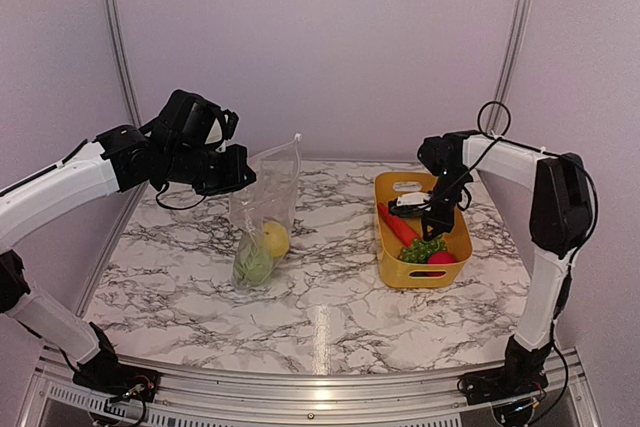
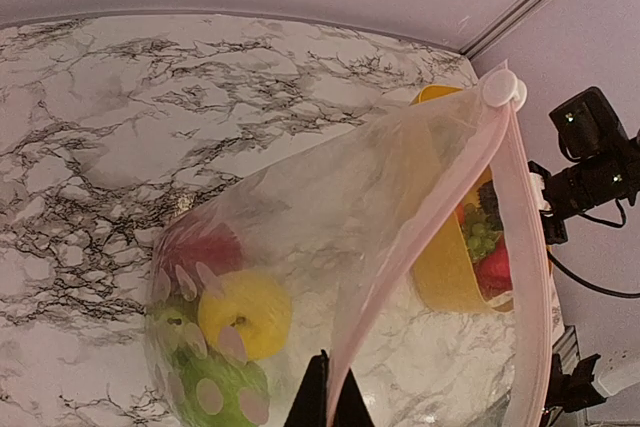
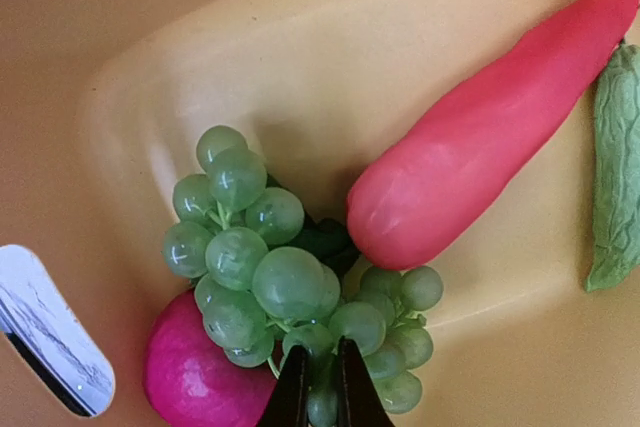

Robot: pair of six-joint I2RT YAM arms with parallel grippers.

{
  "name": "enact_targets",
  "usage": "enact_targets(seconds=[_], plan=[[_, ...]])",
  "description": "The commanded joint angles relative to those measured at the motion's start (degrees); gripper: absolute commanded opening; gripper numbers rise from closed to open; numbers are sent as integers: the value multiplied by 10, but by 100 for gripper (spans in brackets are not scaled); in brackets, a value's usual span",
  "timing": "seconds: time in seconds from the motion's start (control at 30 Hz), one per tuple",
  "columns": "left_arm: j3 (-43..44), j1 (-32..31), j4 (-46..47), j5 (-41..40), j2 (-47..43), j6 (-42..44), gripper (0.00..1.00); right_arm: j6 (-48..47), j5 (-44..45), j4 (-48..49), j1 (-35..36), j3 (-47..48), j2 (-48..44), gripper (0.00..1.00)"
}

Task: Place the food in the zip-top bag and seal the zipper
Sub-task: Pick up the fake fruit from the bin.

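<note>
The clear zip-top bag (image 1: 266, 209) hangs upright from my left gripper (image 1: 236, 173), which is shut on the pale pink zipper strip (image 2: 440, 217) at the mouth (image 2: 327, 395). Inside the bag lie a yellow fruit (image 2: 245, 312), a green apple (image 2: 215, 387) and a red apple (image 2: 200, 247). My right gripper (image 1: 437, 223) is down in the yellow basket (image 1: 385, 242). It is shut on a bunch of green grapes (image 3: 290, 267), with its fingertips (image 3: 320, 382) pinching the bunch's near end. A red pepper (image 3: 490, 147) and a magenta-red fruit (image 3: 195, 377) lie beside the grapes.
The basket stands at the right of the marble table (image 1: 330, 297). A long green vegetable lies at its edge by the pepper. The zipper's white slider (image 2: 500, 87) sits at the far end of the bag's mouth. Walls close in the back and sides.
</note>
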Motion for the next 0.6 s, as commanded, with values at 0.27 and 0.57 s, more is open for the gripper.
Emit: enact_targets(seconds=[0.27,0.57], plan=[[13,4,8,7,16,12,0,36,-71,-99,-2,144,-45,0],[20,3,7,8,23,12,0,59,-126,-99,20,280,-61,0]])
